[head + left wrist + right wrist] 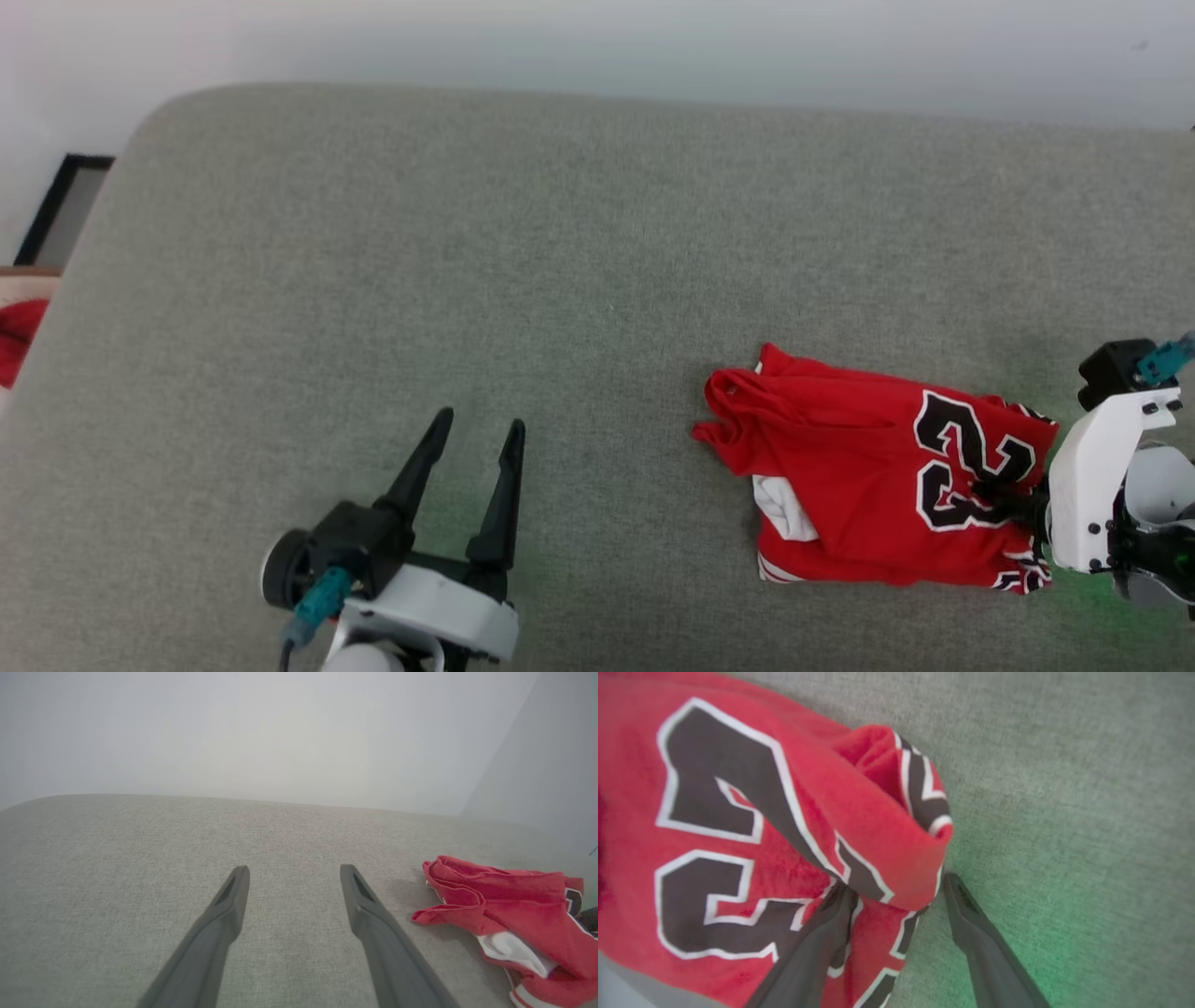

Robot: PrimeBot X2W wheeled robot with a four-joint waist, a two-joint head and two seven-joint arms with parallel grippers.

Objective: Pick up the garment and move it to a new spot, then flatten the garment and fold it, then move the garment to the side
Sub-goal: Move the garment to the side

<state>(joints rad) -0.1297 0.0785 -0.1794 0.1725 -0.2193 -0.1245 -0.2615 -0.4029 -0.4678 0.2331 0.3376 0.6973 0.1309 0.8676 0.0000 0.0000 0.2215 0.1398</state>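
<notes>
The garment [840, 467] is a red shirt with a black, white-outlined "23", lying folded in a compact bundle on the right of the grey surface; a white patch of cloth shows at its left end. My right gripper [1004, 499] is at the bundle's right end, open. In the right wrist view its jaws [896, 886] straddle a raised fold of the garment [738, 812]: one finger lies over the red cloth, the other on the grey fabric beside it. My left gripper [480, 422] stands open at the lower left, nothing between its fingers [224, 914], well left of the garment [514, 900].
The grey padded surface [467, 233] has a rounded back-left corner and a pale wall behind it. Beyond its left edge stand a black frame [56, 205] and something red [19, 336].
</notes>
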